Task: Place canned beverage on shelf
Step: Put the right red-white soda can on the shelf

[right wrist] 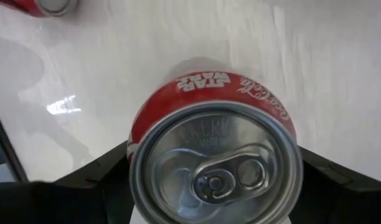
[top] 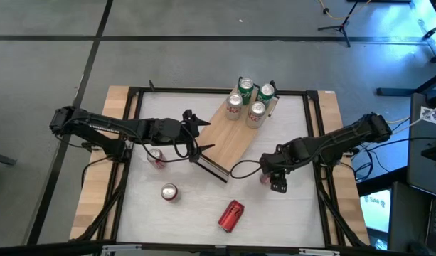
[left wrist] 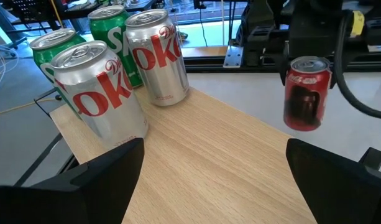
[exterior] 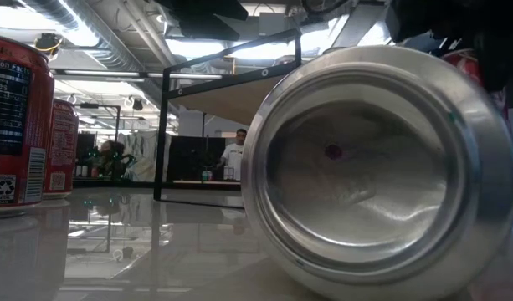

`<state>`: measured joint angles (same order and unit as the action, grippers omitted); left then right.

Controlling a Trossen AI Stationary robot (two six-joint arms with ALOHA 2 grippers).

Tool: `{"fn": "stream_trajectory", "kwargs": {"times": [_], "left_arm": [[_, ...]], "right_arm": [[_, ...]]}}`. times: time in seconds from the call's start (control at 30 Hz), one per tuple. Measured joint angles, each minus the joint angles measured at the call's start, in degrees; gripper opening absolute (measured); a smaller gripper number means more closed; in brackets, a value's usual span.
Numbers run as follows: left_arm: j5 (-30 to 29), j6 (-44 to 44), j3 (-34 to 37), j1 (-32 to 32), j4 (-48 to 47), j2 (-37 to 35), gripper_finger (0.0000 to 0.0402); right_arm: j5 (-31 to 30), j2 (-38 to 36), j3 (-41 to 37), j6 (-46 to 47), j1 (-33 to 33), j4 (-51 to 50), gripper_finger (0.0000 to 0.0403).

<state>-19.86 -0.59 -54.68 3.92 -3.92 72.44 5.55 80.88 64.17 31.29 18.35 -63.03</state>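
A red can (right wrist: 215, 124) stands upright between the fingers of my right gripper (top: 269, 176), to the right of the shelf's near end; it also shows in the left wrist view as the red can (left wrist: 307, 93). The shelf (top: 228, 139), a light-wood board in a dark frame, lies slantwise at the table's middle. Two green and two silver cans (top: 247, 103) stand on its far end. My left gripper (top: 198, 135) hovers open over the shelf's near end, touching nothing. My right gripper pinches the red can's side wall (right wrist: 135, 149) between its two fingers, one on each opposite side, just below the rim. The fingers come from above, pointing down. The can stays upright, top up, lifted clear of the white table top.
One red can (top: 156, 156) stands under my left arm, another (top: 168, 192) stands toward the near left. A third (top: 230, 215) lies on its side near the front edge, its silver bottom (exterior: 382, 167) filling the low view. A black frame (top: 132, 92) rims the table.
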Motion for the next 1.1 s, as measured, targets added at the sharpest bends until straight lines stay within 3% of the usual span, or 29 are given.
{"fn": "stream_trajectory", "kwargs": {"times": [0.17, 0.43, 0.67, 1.1], "left_arm": [[0.0, 0.0, 0.0, 0.0, 0.0, 0.0, 0.0384], [0.0, 0.0, 0.0, 0.0, 0.0, 0.0, 0.0384], [0.0, 0.0, 0.0, 0.0, 0.0, 0.0, 0.0384], [0.0, -0.1, 0.0, 0.0, 0.1, 0.0, 0.0384]], "right_arm": [[1.2, 0.0, 2.6, 0.1, 0.0, -0.9, 0.0295], [1.6, -0.1, 12.9, 0.2, 0.0, -6.9, 0.0298], [-3.1, -0.1, 22.9, 0.2, -0.3, -10.7, 0.0299], [-3.6, -0.1, 30.5, -4.4, -12.1, -11.1, 0.0300]]}}
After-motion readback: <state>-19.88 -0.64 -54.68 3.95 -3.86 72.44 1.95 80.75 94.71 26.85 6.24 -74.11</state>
